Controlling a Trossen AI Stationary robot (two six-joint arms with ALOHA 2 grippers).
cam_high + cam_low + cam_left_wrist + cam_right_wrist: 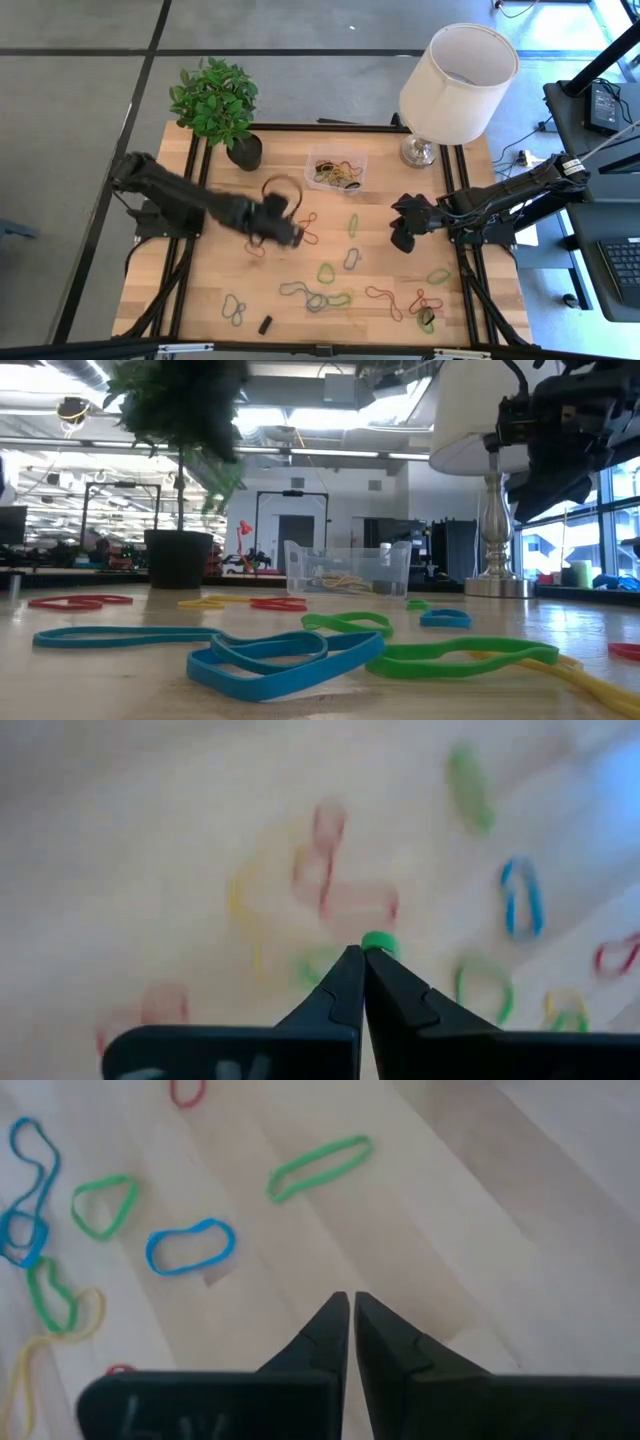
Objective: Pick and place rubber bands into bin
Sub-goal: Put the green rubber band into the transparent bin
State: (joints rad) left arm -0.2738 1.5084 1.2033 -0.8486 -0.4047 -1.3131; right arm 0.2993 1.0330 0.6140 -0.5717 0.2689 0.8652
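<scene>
A: Where is the left tool (pixel 362 956)?

B: Over the middle of the table (pixel 215 290), fingers pinched together on a green rubber band (pixel 378 942); only a small bit shows at the tips, so its long axis can't be told.

A: And the right tool (pixel 352 1302)?

B: Hovering right of centre, fingers nearly together, nothing between them.

A: The rest?

B: Loose rubber bands (pixel 352 226) lie scattered, long axes pointing every way. Several sit in the bin (pixel 336 171), between the plant pot (pixel 245 152) and the lamp (pixel 455 75).
</scene>
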